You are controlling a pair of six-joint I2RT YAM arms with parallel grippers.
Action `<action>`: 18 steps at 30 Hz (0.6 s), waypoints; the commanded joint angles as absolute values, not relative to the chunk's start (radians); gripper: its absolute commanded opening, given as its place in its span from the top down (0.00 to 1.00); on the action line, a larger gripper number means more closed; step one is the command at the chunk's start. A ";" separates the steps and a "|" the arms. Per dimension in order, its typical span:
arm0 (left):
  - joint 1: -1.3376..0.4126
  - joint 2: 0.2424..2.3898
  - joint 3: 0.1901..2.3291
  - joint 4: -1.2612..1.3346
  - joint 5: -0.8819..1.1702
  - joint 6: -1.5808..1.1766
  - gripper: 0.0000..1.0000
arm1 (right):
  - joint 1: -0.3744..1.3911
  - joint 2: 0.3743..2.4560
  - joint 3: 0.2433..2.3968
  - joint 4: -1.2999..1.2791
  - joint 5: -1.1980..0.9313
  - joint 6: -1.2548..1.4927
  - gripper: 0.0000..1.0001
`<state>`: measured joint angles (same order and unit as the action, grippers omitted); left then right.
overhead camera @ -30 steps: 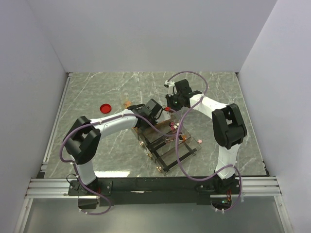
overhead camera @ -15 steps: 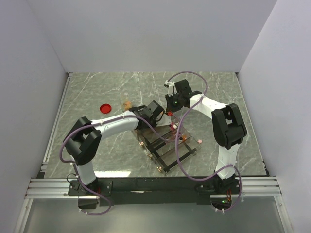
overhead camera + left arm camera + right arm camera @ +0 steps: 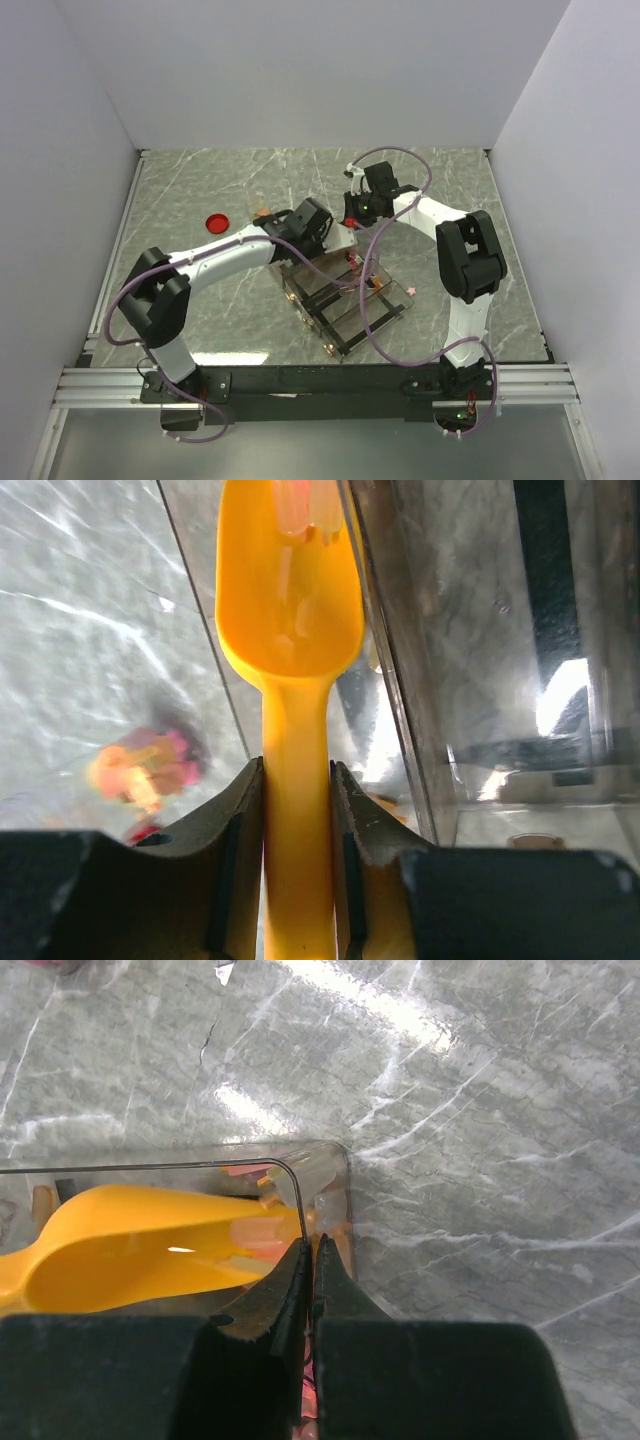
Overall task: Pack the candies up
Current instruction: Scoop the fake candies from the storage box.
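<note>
Candies (image 3: 300,505), a few pink and orange ones, lie at the tip of the yellow scoop (image 3: 290,600), at the far corner of the clear box (image 3: 330,325). A blurred heap (image 3: 140,770) of them sits on the counter (image 3: 200,190) off the box's far left side. One pink candy (image 3: 410,292) lies alone just off its right side. The counter is grey-green marble. The left arm (image 3: 215,252) is bent a little more than a second ago, with its elbow drawn nearer the left edge and its wrist carried a little toward the far edge. The right arm (image 3: 465,255) has shifted only slightly the same way. The clear box lies aslant between the counter's centre and its near edge, where it lay before. The scoop points away from the left wrist with its bowl up, and its handle is clamped between the part-closed fingers of the left gripper (image 3: 297,780). The right gripper (image 3: 312,1248) has its jaws pressed together at the rim of the box's far corner, right by the scoop's tip. Whether the thin wall is pinched between them cannot be told. A red lid (image 3: 217,222) lies flat toward the left edge, unmoved.
</note>
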<state>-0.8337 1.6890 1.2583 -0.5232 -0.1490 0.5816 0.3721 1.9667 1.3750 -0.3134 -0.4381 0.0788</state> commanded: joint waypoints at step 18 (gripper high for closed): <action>-0.750 1.799 1.249 -0.502 0.344 0.276 0.99 | 0.385 1.988 1.373 -0.291 -0.482 0.164 1.00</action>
